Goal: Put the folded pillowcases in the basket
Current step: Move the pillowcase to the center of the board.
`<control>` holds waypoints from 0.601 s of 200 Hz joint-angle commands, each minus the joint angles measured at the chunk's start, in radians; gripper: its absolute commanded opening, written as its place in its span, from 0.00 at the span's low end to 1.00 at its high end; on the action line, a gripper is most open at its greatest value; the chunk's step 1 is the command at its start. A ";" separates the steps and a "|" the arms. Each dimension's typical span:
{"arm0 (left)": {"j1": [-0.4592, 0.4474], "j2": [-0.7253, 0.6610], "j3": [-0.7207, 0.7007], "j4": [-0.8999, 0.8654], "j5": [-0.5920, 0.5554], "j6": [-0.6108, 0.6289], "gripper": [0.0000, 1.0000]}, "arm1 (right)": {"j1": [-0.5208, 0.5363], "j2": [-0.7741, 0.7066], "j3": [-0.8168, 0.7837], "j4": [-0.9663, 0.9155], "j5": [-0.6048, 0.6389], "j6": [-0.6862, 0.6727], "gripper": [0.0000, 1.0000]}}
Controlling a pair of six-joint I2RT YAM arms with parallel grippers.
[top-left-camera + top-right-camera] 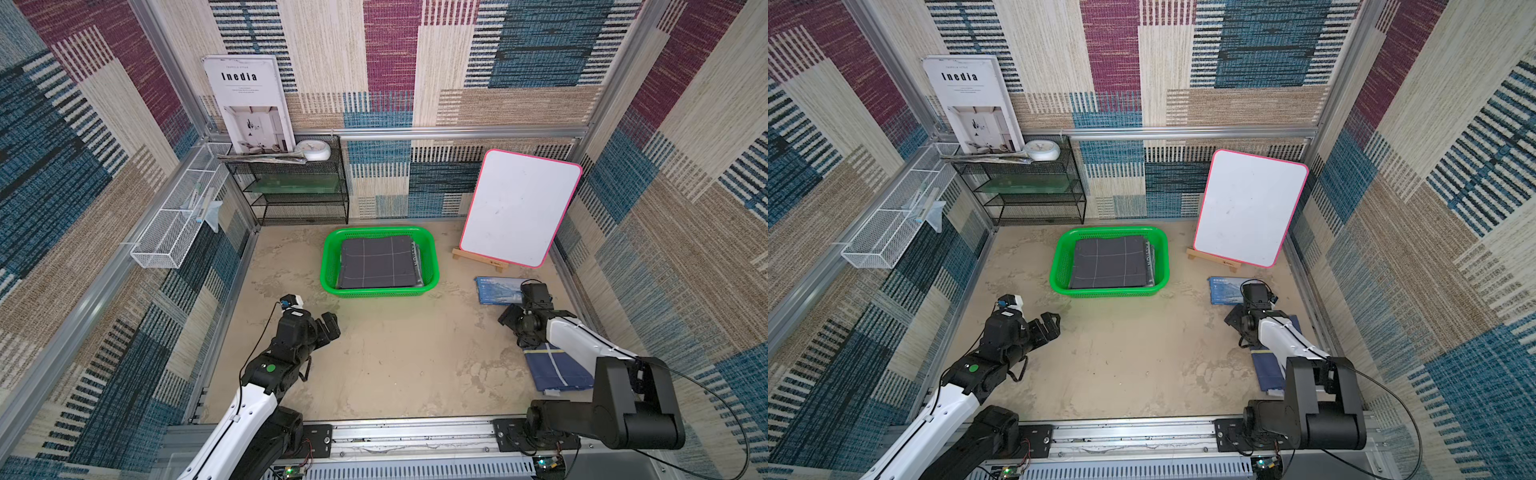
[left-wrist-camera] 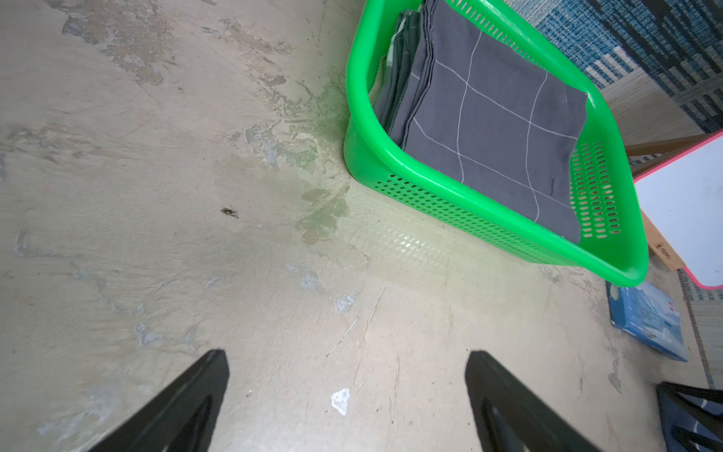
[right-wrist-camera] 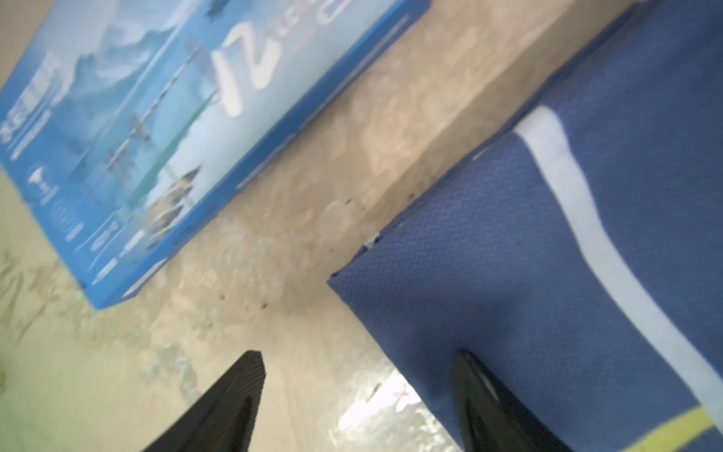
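Jaws on both arms stand apart and hold nothing. The left jaws, at the end of the left arm (image 1: 266, 374), are spread wide over a bare patch of the desk (image 1: 395, 353), short of the near-left corner of the basket (image 1: 374, 292).

The right jaws, on the right arm (image 1: 582, 336), are lowered at the near right of the desk and straddle an edge of the blue folded pillowcase (image 3: 547, 254). In the right wrist view one jaw is over the cloth and the other over bare desk; whether either touches cannot be told. This pillowcase (image 1: 557, 370), dark blue with a white stripe, lies flat on the desk outside the basket, partly hidden by the right arm in both top views.

Just beyond it lies a flat blue box (image 1: 496, 291), with a strip of bare desk between the two.

Farther back, at the middle of the desk, the green basket holds a grey folded cloth (image 1: 378, 262) with thin white lines. It lies flat and covers most of the basket's floor.

Behind and to the right, a pink-rimmed whiteboard (image 1: 519, 208) leans on a wooden stand (image 1: 478, 259). In the far left corner stands a black mesh shelf (image 1: 299, 187) with a white clock (image 1: 313, 149) and a poster (image 1: 249, 104) on top. A white wire rack (image 1: 178, 224) hangs on the left wall.
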State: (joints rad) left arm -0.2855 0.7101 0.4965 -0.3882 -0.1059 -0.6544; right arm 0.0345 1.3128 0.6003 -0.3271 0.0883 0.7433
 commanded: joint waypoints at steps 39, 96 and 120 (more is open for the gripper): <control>0.000 0.032 -0.008 0.022 -0.078 -0.007 0.99 | 0.183 0.017 0.073 -0.047 -0.011 0.018 0.81; 0.000 0.022 -0.010 0.023 -0.062 0.000 0.99 | 0.117 0.070 0.202 -0.145 0.138 -0.088 0.82; 0.000 0.030 -0.010 0.030 -0.051 -0.004 0.99 | 0.042 0.095 0.189 -0.101 0.094 -0.109 0.82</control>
State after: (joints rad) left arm -0.2855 0.7341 0.4847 -0.3744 -0.1642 -0.6552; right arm 0.1238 1.3838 0.7921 -0.4198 0.1802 0.6788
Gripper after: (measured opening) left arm 0.991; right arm 0.825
